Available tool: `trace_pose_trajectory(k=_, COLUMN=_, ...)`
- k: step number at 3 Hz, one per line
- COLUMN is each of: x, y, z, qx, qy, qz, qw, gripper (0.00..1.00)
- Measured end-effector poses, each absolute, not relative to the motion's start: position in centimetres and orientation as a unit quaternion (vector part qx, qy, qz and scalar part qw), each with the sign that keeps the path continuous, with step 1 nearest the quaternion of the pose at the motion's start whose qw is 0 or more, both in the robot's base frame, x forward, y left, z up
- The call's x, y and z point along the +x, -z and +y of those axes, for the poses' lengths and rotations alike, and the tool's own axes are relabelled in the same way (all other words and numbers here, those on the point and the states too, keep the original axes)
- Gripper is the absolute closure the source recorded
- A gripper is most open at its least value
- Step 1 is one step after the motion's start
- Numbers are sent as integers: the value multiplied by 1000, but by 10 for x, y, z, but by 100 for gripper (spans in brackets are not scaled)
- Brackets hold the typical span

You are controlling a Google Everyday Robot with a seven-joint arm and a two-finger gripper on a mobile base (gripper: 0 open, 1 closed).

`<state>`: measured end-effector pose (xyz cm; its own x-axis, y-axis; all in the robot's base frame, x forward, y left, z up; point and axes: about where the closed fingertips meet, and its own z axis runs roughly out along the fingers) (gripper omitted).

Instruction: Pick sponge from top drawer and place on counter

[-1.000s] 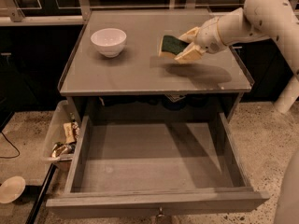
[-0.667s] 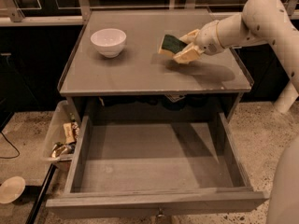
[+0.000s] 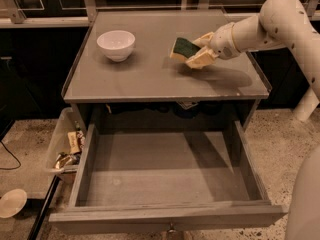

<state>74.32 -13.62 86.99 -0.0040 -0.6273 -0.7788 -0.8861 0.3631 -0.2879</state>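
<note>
The sponge (image 3: 183, 48), dark green over pale yellow, sits tilted between the fingers of my gripper (image 3: 192, 51) over the right middle of the counter (image 3: 140, 79), low to its surface; I cannot tell whether it touches. The gripper is partly open around the sponge, its cream fingers (image 3: 200, 59) above and below it, with the white arm reaching in from the right. The top drawer (image 3: 165, 179) is pulled fully open below the counter, and its flat grey bottom holds nothing.
A white bowl (image 3: 116, 44) stands on the counter's left rear part. A clear plastic bin (image 3: 60, 149) of clutter sits on the floor left of the drawer. A white dish (image 3: 11, 203) lies on the floor at far left. The arm's white body (image 3: 305, 199) fills the right edge.
The gripper with the sponge has barely moved; it stays over the right middle of the counter. The drawer and bowl are unchanged.
</note>
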Motion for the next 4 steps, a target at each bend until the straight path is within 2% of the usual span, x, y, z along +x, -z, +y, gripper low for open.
trace_pose_trajectory(k=2, x=743, y=-870, z=-136, qx=-545, qy=-145, qz=694, qw=448, gripper=14)
trace_pose_trajectory(k=3, x=743, y=-870, z=-136, qx=-545, qy=-145, qz=694, qw=448, gripper=0)
trace_pose_trajectory(k=4, x=743, y=-870, z=-136, qx=-546, qy=-145, qz=694, qw=448, gripper=0)
